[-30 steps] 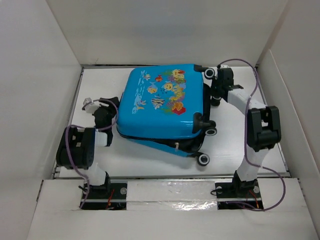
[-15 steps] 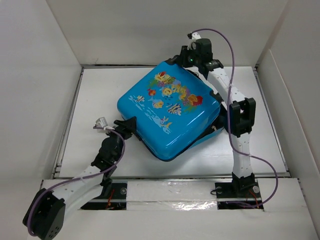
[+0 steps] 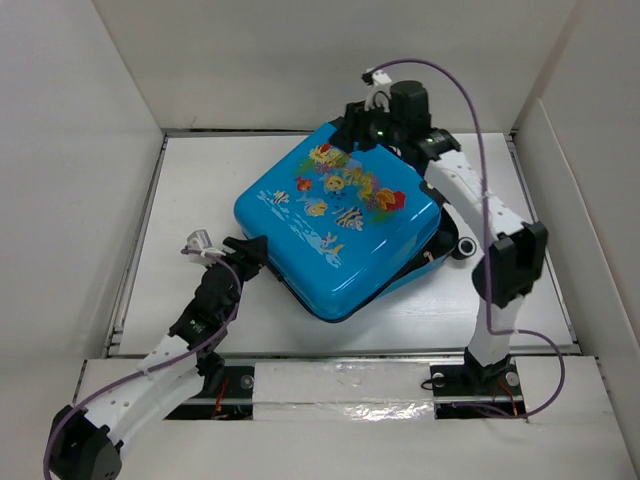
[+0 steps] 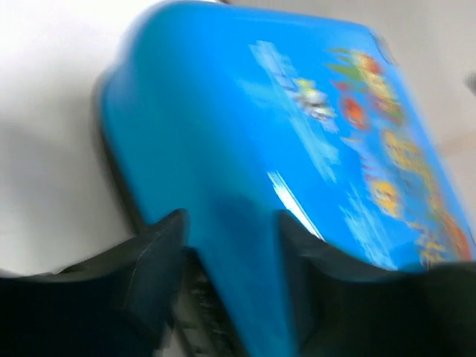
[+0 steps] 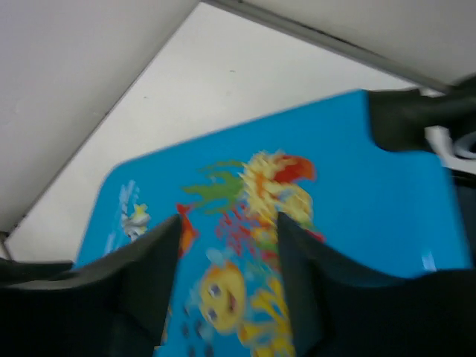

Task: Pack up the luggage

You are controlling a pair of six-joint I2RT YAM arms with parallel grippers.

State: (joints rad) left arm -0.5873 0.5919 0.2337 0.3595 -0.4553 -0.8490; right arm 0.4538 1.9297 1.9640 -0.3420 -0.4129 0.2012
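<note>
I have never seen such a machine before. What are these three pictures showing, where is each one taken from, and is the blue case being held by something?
The machine is two thin robot arms fixed at the near edge of a white table. The wide picture comes from a camera above and behind them. The other two come from small cameras on the wrists, so each shows its own dark fingers at the bottom.

On the table lies the luggage, a small blue suitcase with a fish print. Its lid is down, though a dark gap shows along one side.

The left gripper is at the suitcase's near-left corner. In its wrist view the blue side sits between the open fingers; the blur hides whether they touch it.

The right gripper is at the far edge, fingers apart above the printed lid, holding nothing.
</note>
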